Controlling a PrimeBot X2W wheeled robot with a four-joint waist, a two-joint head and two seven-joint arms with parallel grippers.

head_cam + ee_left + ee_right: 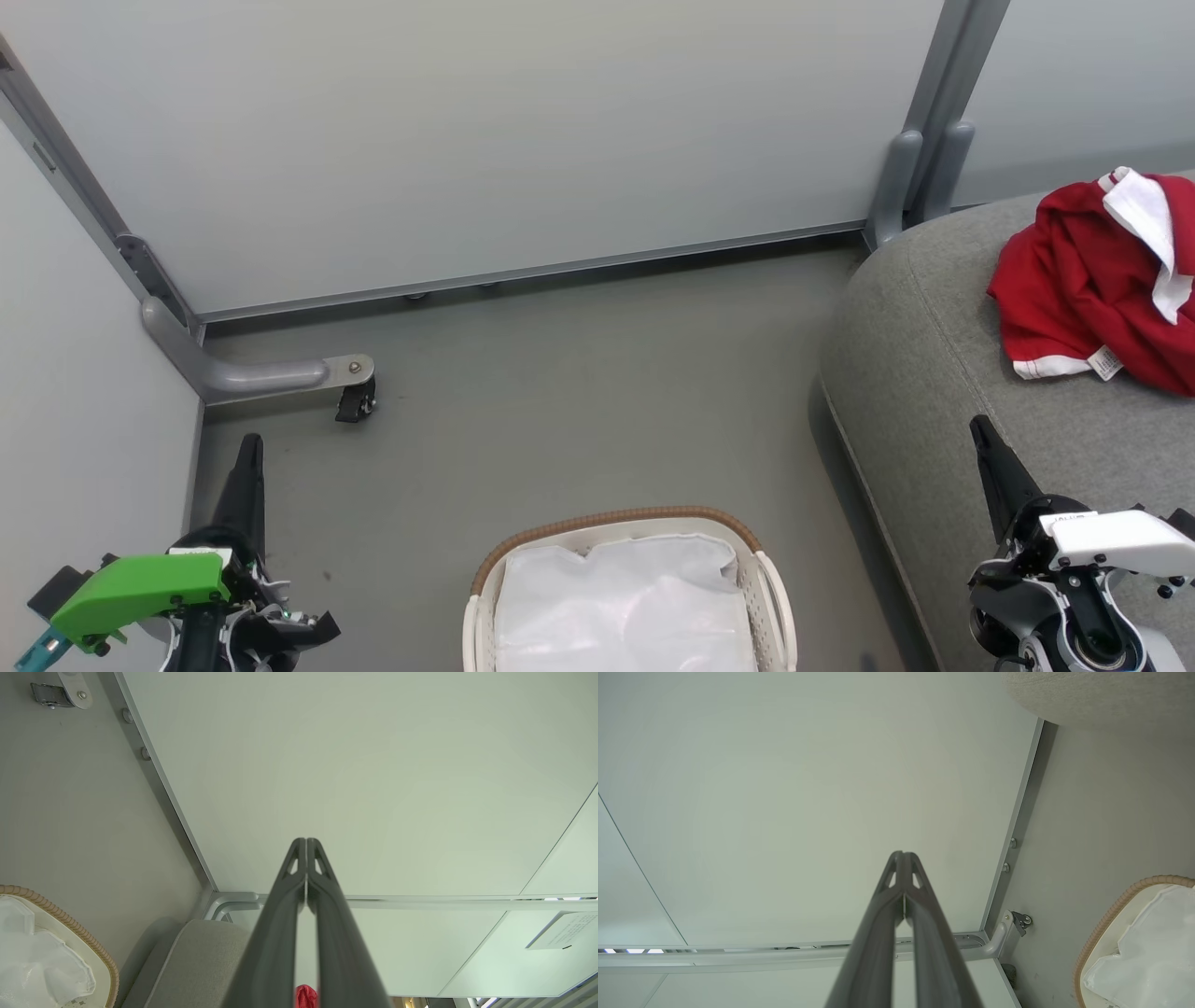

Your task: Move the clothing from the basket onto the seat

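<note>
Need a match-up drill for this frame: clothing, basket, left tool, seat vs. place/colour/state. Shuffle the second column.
Column one:
1. clothing
2. basket
3. left tool
4. seat

Column two:
A. grey, upholstered, on the robot's right
B. red heap lying on the seat
C. white lining showing, no red visible inside
D. shut, empty, over the floor

Pairs: 1-B, 2-C, 3-D, 4-A

Left pincer (250,441), right pincer (977,426): both closed.
</note>
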